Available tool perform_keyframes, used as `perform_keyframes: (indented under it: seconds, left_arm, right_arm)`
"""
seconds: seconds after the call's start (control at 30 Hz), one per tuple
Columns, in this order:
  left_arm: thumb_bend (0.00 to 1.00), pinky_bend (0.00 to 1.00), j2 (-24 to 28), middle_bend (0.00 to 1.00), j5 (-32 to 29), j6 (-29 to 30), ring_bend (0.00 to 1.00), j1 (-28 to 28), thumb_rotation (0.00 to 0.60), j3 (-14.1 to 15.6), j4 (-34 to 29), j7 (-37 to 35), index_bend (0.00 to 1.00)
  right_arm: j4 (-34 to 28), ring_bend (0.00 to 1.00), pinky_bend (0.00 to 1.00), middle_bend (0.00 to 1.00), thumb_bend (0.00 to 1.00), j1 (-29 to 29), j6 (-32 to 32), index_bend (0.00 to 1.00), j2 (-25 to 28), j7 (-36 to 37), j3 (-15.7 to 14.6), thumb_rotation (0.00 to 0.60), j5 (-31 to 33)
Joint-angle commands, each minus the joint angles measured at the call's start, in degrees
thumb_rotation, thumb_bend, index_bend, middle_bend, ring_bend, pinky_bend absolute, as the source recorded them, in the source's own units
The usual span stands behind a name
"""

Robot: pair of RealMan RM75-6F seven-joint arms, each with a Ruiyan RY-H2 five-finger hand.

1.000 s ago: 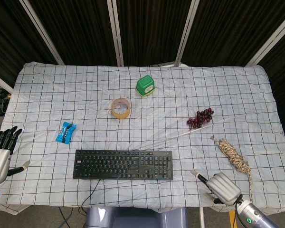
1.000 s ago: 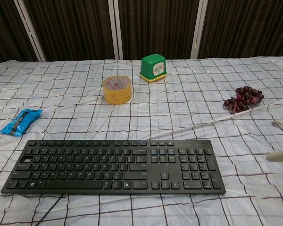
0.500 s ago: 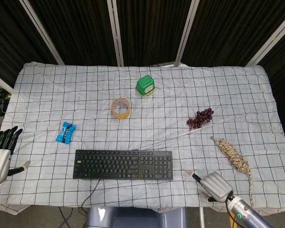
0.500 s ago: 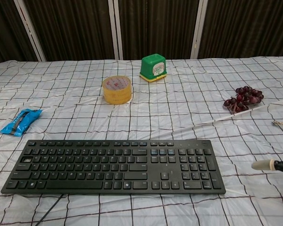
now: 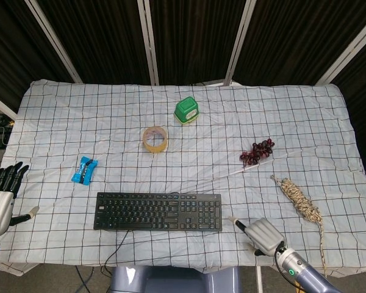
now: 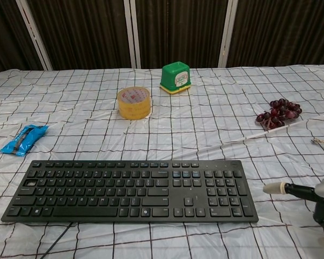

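Two hands hold nothing: the right hand, one finger stretched out, hangs just beside the keyboard at the table's near edge, untouched yet, while the left hand, fingers apart, waits far off past the blue packet.

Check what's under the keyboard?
The keyboard lies flat on the checked tablecloth; its cable runs off the front edge. Anything beneath it is covered.

Matt black plastic keyboard on glossy, wrinkled checked tablecloth
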Motion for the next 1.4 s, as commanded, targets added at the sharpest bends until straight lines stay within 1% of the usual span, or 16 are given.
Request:
perform_keyframes:
  seconds: [0.03,0.27,0.63,1.0,1.4]
  left_arm:
    - [0.12,0.0,-0.01,0.0,0.0,0.0,0.0,0.01,0.6,0.01,-0.02,0.02,0.0]
    - [0.12,0.0,0.01,0.0,-0.12,-0.04,0.0,0.02,0.6,0.0,-0.15,0.09,0.0]
    - [0.12,0.0,0.06,0.0,-0.28,-0.02,0.0,-0.04,0.6,-0.18,-0.12,-0.13,0.0]
    - [0.12,0.0,0.04,0.0,-0.44,-0.09,0.0,-0.09,0.6,-0.28,-0.08,-0.28,0.0]
    - [0.12,0.0,0.07,0.0,-0.51,-0.06,0.0,-0.08,0.6,-0.32,-0.18,-0.35,0.0]
  right_arm:
    - [-0.96,0.8,0.66,0.82,0.43,0.4,-0.46,0.0,-0.64,-0.91,0.53,0.6,0.95]
    - [-2.88,0.8,0.66,0.82,0.43,1.25,-1.69,0.0,-2.33,-3.94,1.58,0.6,4.0]
    - [-2.98,0.8,0.66,0.82,0.43,2.81,-3.55,0.01,-6.43,-8.62,4.21,0.6,12.39]
    - [-3.87,0.8,0.66,0.82,0.44,4.29,-2.48,0.01,-8.14,-11.69,6.2,0.6,17.26]
    - [-4.77,0.8,0.66,0.82,0.44,5.38,-2.46,0.02,-10.47,-14.09,6.2,0.6,20.7]
